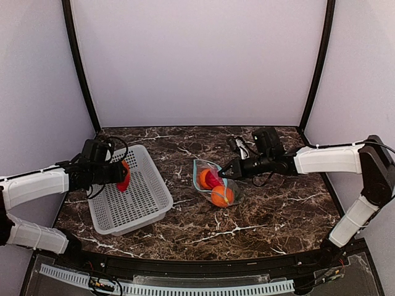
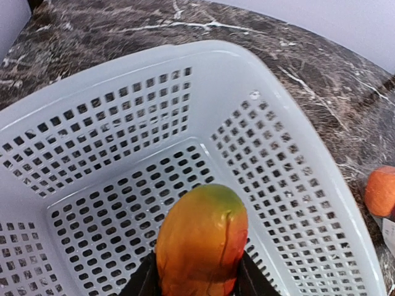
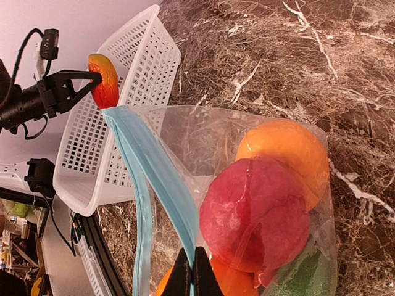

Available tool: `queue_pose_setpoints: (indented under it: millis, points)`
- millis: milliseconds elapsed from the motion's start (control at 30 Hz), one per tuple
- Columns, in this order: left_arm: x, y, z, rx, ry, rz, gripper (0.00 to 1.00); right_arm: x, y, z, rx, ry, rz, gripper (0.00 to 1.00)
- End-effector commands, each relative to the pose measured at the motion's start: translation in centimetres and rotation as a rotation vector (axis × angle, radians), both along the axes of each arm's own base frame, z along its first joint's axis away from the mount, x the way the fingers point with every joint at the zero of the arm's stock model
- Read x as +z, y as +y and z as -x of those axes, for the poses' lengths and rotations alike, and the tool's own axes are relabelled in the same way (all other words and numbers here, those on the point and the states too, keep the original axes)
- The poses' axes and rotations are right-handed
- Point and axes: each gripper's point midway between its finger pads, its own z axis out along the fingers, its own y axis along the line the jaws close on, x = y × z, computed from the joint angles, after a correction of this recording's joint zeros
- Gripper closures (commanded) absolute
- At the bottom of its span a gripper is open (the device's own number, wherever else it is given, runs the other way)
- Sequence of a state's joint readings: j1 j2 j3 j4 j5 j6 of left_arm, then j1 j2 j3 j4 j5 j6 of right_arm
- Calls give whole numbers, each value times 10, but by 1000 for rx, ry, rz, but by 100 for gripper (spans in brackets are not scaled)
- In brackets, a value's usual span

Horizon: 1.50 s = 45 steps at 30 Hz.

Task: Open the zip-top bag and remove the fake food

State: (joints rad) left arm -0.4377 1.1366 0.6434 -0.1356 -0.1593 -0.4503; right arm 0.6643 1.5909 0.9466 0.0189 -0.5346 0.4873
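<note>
Inside left end effector (image 2: 197, 279) (clamped): fruit (image 2: 201, 237)

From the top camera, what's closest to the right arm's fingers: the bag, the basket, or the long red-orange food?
1. The zip-top bag, pinched in the right fingers.
2. The white basket, farther left.
3. The long red-orange food, in the left fingers over the basket.

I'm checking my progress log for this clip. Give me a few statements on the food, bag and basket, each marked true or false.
The left end effector holds the elongated red-orange piece above the white basket. True.
The zip-top bag is empty. False: a round red piece and an orange show inside.
The right end effector pinches the bag's blue strip. True.
A piece lies in the basket. False: its visible floor is bare.
</note>
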Motion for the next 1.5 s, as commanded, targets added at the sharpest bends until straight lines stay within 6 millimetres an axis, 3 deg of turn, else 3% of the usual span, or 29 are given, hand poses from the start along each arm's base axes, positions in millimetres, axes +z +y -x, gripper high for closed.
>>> queue_pose_setpoints:
  millis: [0,167,267,467,567,633,767,867,967,1167,1267,1467]
  points:
    - [-20,10,-16,54,67,42,62,6,0,-15,-17,-39,-21,100]
    - [-38,4,-32,47,122,66,58,14,-4,-18,-14,-47,-39,100]
    - [-40,-3,-38,7,121,67,48,17,-2,-13,8,-38,-63,100]
    - [2,-14,-38,-95,-11,91,33,21,-1,-4,26,-15,-114,100]
    - [29,-20,-33,-156,-115,75,13,28,1,-3,32,-15,-139,100]
    - [46,-28,-27,-215,-177,64,8,30,3,-3,36,-12,-151,100]
    - [83,-67,-3,-387,-340,85,11,35,7,-3,44,-4,-167,100]
    - [104,-117,23,-569,-462,153,14,40,8,-4,43,-5,-182,100]
    - [104,-156,39,-694,-467,178,17,44,10,-3,48,-3,-193,100]
    - [99,-220,50,-864,-462,136,23,44,12,2,58,8,-200,100]
    - [96,-248,48,-925,-455,125,30,49,14,4,60,7,-210,100]
    - [87,-292,51,-998,-448,123,33,57,17,7,58,-5,-216,100]
